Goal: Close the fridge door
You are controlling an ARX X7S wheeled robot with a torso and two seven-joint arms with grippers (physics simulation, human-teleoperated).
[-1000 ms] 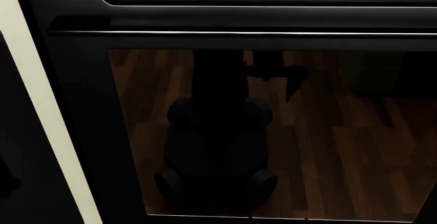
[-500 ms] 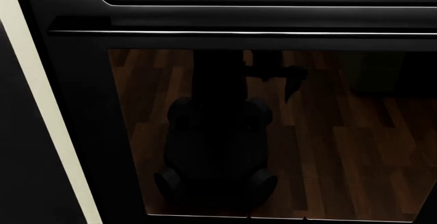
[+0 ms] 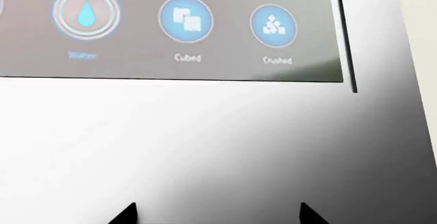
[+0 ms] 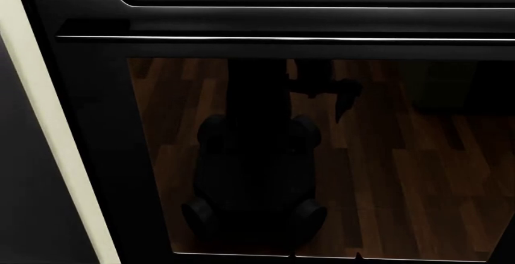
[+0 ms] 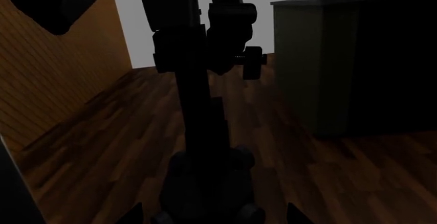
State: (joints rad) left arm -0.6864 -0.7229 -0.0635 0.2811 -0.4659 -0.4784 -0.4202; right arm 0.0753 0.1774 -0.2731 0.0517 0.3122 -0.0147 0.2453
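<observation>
Close against the left tool (image 3: 215, 215), fingertips spread, sits a pale panel with water and ice buttons (image 3: 186, 19), seemingly being pushed. Whether this panel is the fridge door, I cannot tell. Opposite the head camera sits the oven door (image 4: 314, 155); the right tool's (image 5: 212, 216) tips look parted.

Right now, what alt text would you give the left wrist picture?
A fridge's dispenser panel fills the upper part, with round blue buttons labelled Water, Cubed and Crushed. Below is plain pale surface, with two dark fingertips of the left gripper at the edge.
</observation>
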